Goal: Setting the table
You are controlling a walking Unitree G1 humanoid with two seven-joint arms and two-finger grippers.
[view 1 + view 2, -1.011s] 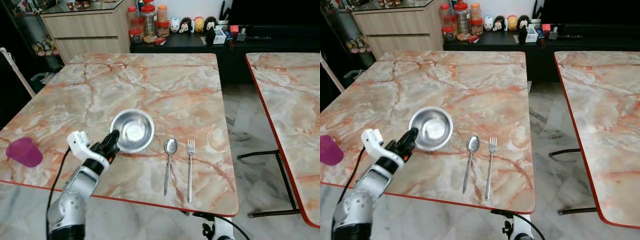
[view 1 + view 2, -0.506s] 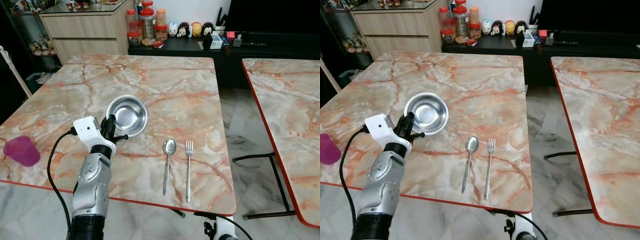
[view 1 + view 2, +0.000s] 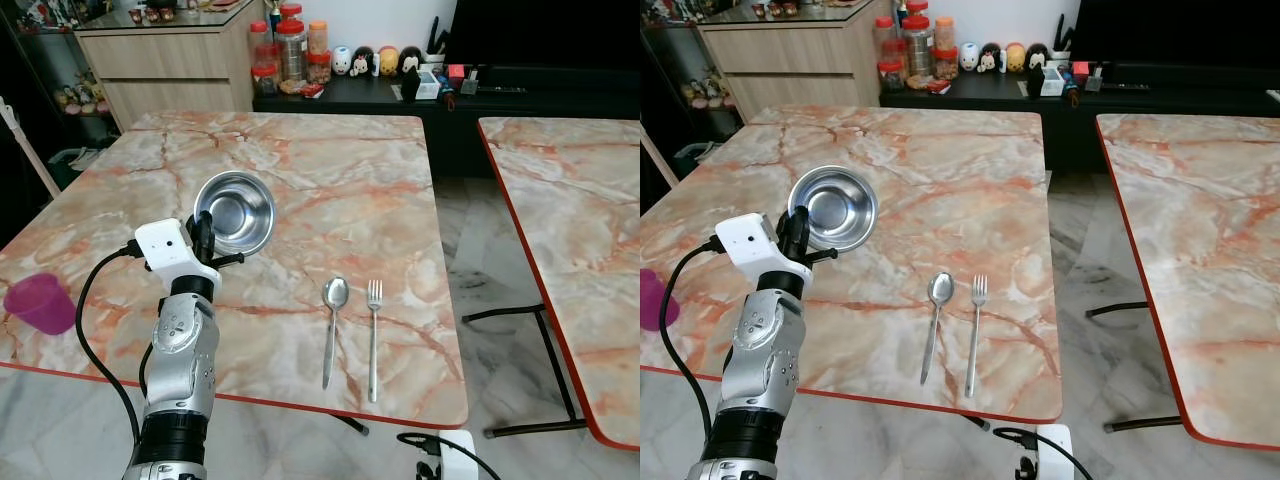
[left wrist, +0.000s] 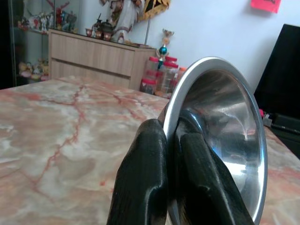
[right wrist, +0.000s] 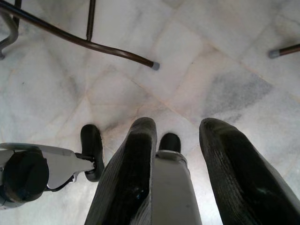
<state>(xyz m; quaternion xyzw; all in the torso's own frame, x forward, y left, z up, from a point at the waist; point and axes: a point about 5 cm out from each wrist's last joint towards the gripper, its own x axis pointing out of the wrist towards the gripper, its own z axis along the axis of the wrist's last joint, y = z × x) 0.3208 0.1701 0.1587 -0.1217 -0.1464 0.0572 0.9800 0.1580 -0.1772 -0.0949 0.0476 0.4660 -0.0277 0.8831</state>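
My left gripper (image 3: 205,232) is shut on the near rim of a steel bowl (image 3: 236,211), holding it tilted up above the marble table (image 3: 330,170). In the left wrist view both black fingers (image 4: 150,173) pinch the bowl (image 4: 220,136) rim. A spoon (image 3: 331,326) and a fork (image 3: 373,334) lie side by side near the table's front edge, to the right of the bowl. A purple cup (image 3: 38,303) stands at the front left corner. My right gripper (image 5: 180,154) hangs open over the floor.
A second marble table (image 3: 560,200) stands to the right across a gap of tiled floor. A wooden cabinet (image 3: 170,60) and a dark shelf with jars (image 3: 290,45) and figurines line the back wall. Table legs (image 5: 89,44) cross the floor below.
My left arm has lifted the bowl off the table, tilted it upright and carried it back and to the left. The camera has shifted slightly.
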